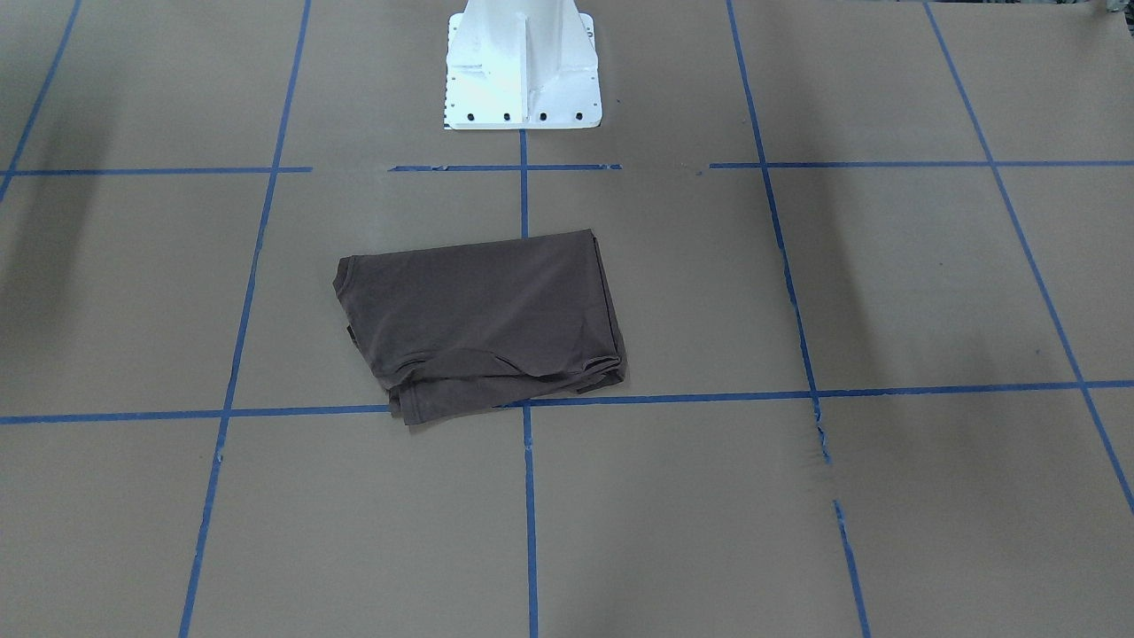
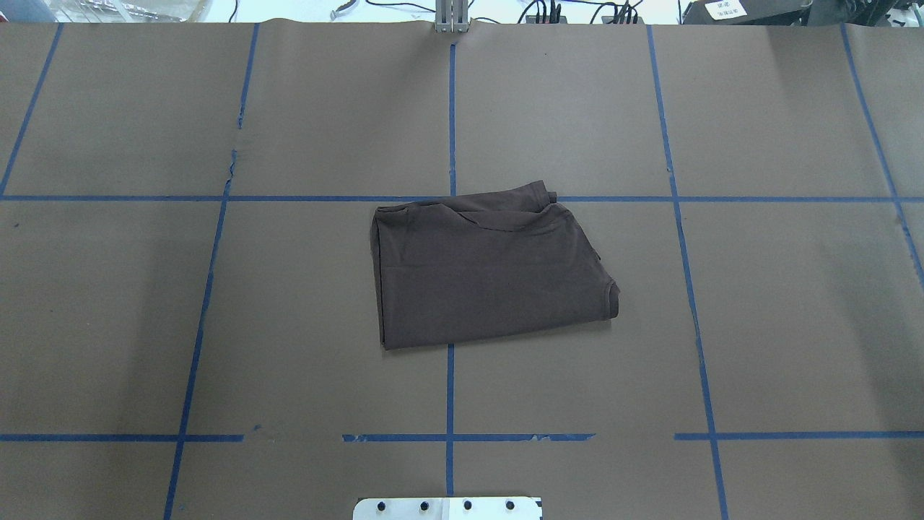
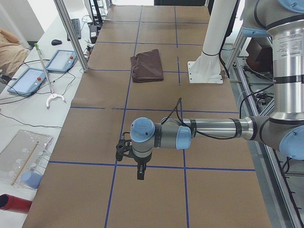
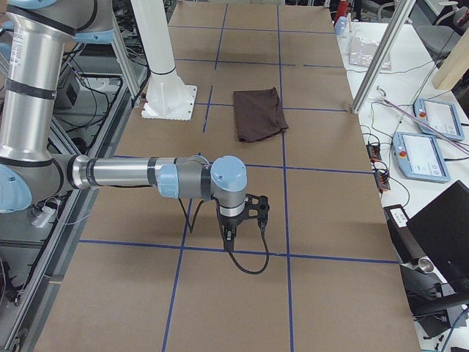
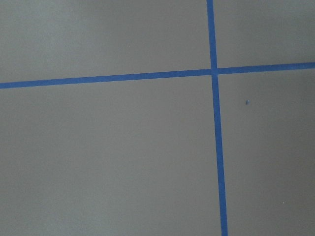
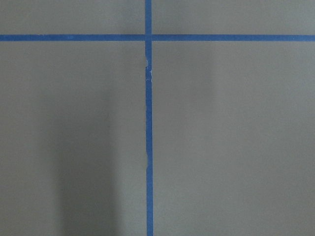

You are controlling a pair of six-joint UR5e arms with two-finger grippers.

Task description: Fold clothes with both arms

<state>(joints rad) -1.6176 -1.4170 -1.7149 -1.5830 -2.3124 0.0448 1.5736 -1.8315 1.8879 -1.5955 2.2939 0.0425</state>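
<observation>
The clothes are one dark brown-grey T-shirt (image 1: 483,323), folded into a rough rectangle near the table's middle (image 2: 491,271), in front of the pedestal. It also shows far off in the side views (image 3: 147,65) (image 4: 259,112). Neither arm touches it. My left gripper (image 3: 140,173) hangs over bare paper at the table's left end, far from the shirt. Over the opposite end, equally far away, hangs my right gripper (image 4: 229,236). Both show only in the side views, so I cannot tell whether they are open or shut. The wrist views show only brown paper and blue tape.
Brown paper (image 2: 216,325) with a blue tape grid covers the table. The white pedestal base (image 1: 523,71) stands at the robot's side. Teach pendants (image 3: 42,69) (image 4: 425,139) lie on the side bench beyond metal posts (image 3: 71,33). A person's arm (image 3: 9,50) shows at the edge.
</observation>
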